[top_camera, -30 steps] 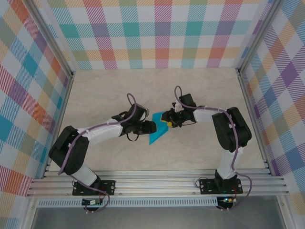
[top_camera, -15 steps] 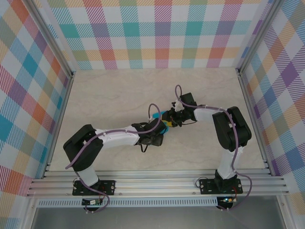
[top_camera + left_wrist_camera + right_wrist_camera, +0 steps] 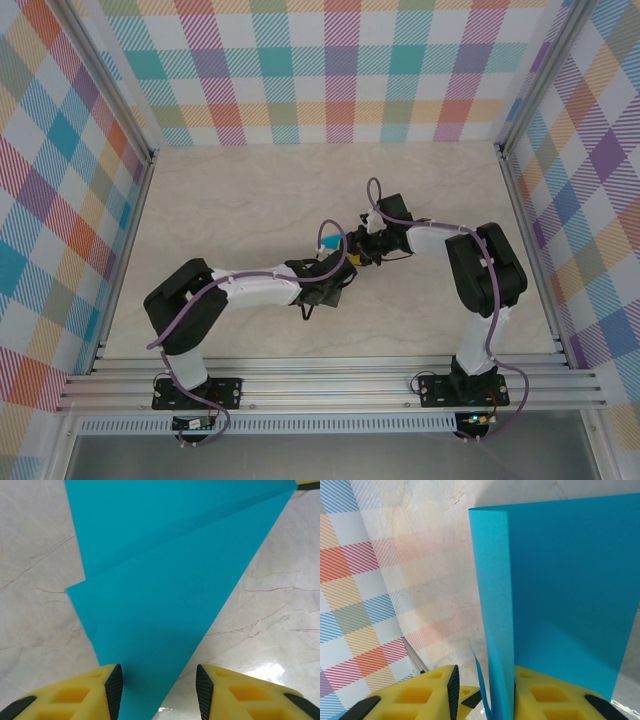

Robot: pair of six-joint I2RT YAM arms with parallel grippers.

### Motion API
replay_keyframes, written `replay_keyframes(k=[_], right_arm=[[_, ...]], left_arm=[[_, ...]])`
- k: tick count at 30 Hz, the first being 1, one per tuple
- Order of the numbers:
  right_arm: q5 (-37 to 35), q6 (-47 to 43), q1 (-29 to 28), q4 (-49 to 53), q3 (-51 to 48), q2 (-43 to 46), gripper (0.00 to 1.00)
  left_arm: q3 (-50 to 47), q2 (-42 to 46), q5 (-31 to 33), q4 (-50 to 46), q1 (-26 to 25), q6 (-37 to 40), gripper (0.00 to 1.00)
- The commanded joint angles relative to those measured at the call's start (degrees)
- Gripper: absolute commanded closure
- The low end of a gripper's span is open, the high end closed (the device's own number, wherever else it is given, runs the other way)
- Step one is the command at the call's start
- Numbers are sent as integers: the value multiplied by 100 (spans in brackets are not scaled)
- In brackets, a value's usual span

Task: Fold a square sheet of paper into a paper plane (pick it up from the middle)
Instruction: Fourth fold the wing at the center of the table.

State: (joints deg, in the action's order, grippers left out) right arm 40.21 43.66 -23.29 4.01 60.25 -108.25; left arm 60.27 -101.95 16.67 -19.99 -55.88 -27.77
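Leaning toward each other over the middle of the marble-patterned table (image 3: 220, 200), the two arms meet almost tip to tip. The left one is stretched out long and the right one is bent at the elbow. The square sheet of paper (image 3: 165, 580) is between them, folded down to a tapering teal wedge with a slanting crease and a stepped edge on one side.

From the left wrist, its narrow end runs in between the yellow fingers of the left gripper (image 3: 159, 690). Those jaws stand apart and released. The paper comes close up to one black pad (image 3: 114, 690), and bare marble shows between it and the other.

From the right wrist, the paper rises upright, its folded edge turned toward the lens, with the plaid wall (image 3: 360, 580) behind it. Its layers drop down between the fingers of the right gripper (image 3: 485, 692), hard by one finger and with a gap to the other pad. I cannot tell whether those jaws are pinching it.
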Motion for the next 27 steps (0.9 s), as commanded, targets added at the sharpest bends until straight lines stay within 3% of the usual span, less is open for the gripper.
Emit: replay_keyframes(k=[1, 6, 13, 20, 27], right_arm=[[162, -59, 17, 75, 165, -91, 69], [139, -64, 17, 99, 180, -109, 70], [137, -59, 17, 102, 184, -128, 70], [134, -68, 15, 108, 171, -140, 70], [111, -60, 15, 111, 154, -144, 70]], left_arm=[[151, -148, 218, -174, -72, 110, 56], [119, -150, 251, -181, -73, 115, 58], [73, -105, 249, -97, -73, 131, 70], [47, -97, 231, -43, -73, 137, 76], [37, -25, 189, -6, -73, 175, 73]])
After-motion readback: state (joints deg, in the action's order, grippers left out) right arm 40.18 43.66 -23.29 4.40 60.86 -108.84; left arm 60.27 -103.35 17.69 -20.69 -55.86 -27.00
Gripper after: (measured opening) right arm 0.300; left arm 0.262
